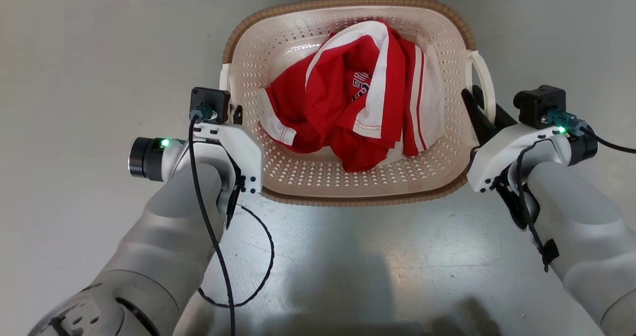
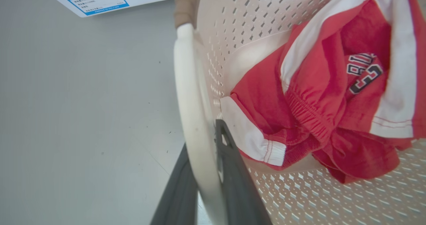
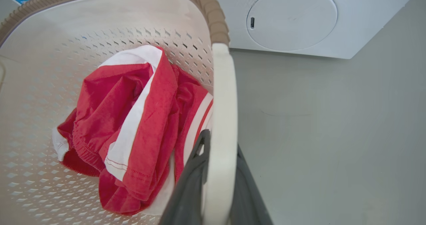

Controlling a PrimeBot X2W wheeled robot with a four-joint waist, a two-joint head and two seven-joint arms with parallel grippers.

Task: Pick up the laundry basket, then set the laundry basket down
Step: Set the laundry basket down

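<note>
Beside the laundry basket (image 1: pixel 278 52), left claw (image 2: pixel 203 151) and right claw (image 3: pixel 222 145) clamp its handles (image 1: pixel 484 85).

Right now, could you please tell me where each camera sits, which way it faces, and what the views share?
Head view: on the head, looking down at the laundry basket; both pale forearms, left end effector and right end effector show.
Left wrist view: on that wrist, looking along its dark fingers straddling a white handle.
Right wrist view: likewise, its fingers straddling the other handle, washer beyond.
Shared: all see the red-and-white garment.
</note>
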